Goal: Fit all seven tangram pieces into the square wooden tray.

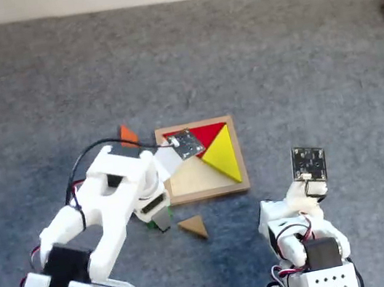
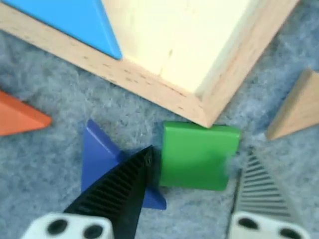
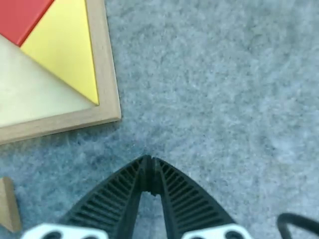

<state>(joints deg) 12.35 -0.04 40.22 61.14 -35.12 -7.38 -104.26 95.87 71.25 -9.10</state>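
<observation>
Tray (image 1: pixel 208 194) of square pale wood lies on the grey carpet (image 1: pixel 295 52) in front of my two arms, with much of its floor bare. My left arm bends over the tray's near left corner. My right arm sits drawn back, well to the right of the tray.

Inside the tray, the large yellow triangle (image 1: pixel 223 154) fills the right side. The large red triangle (image 1: pixel 205 135) lies along the far edge, meeting the yellow one. A light blue triangle (image 2: pixel 70 17) lies in the tray too, against one rim.

My left gripper (image 2: pixel 199 159) stands wide open and holds nothing. It is low over the carpet with the green square (image 2: pixel 197 154) between its fingers, just off the tray's corner. A dark blue piece (image 2: pixel 97 159) lies beside the square, partly under my black finger (image 2: pixel 124 189).

My right gripper (image 3: pixel 149 175) is closed tight on nothing, fingertips together over bare carpet near the tray's right corner.

A plain wooden triangle (image 1: pixel 193 226) lies on the carpet just in front of the tray. The small orange triangle (image 1: pixel 128 133) lies off the tray's far left corner.
</observation>
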